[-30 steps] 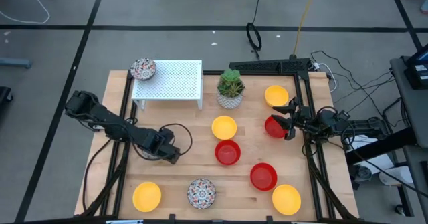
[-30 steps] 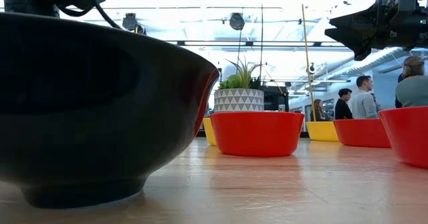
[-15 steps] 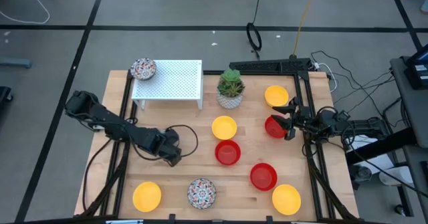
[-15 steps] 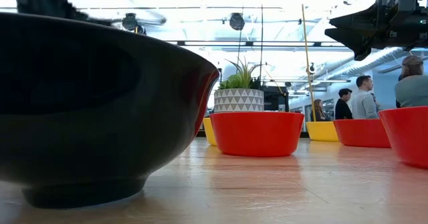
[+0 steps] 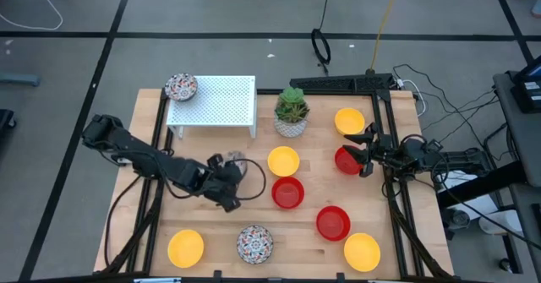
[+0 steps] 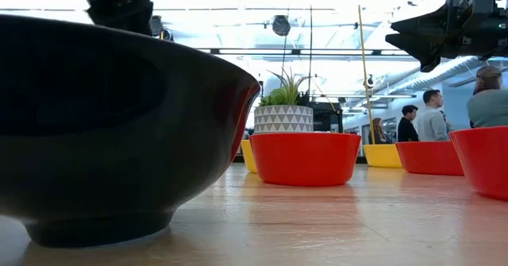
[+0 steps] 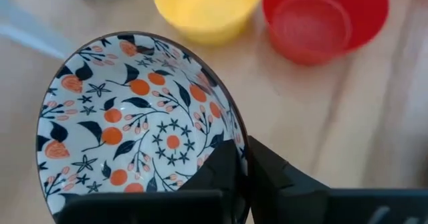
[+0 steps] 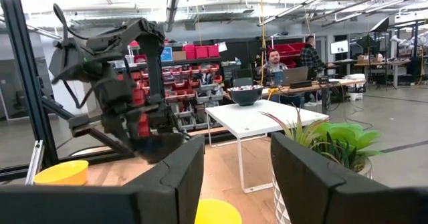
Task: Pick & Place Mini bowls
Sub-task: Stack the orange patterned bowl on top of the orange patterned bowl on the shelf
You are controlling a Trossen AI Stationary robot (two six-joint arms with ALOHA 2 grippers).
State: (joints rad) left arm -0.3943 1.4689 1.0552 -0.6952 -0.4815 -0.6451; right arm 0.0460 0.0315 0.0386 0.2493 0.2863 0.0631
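Your table (image 5: 211,224) carries the white rack (image 5: 213,102) at ten o'clock and the plant pot (image 5: 292,112) near twelve. Your left pincer (image 5: 230,193), just left of centre, is pinching the rim of a patterned mini bowl (image 7: 127,120), beside the red bowl (image 5: 287,193). Your right pincer (image 5: 365,150), at three o'clock, hangs spread above another red bowl (image 5: 345,160).

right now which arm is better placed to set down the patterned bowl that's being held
Left. The left gripper is shut on the rim of the patterned bowl, above the table. The right gripper waits open at the table's right edge, over a red bowl.
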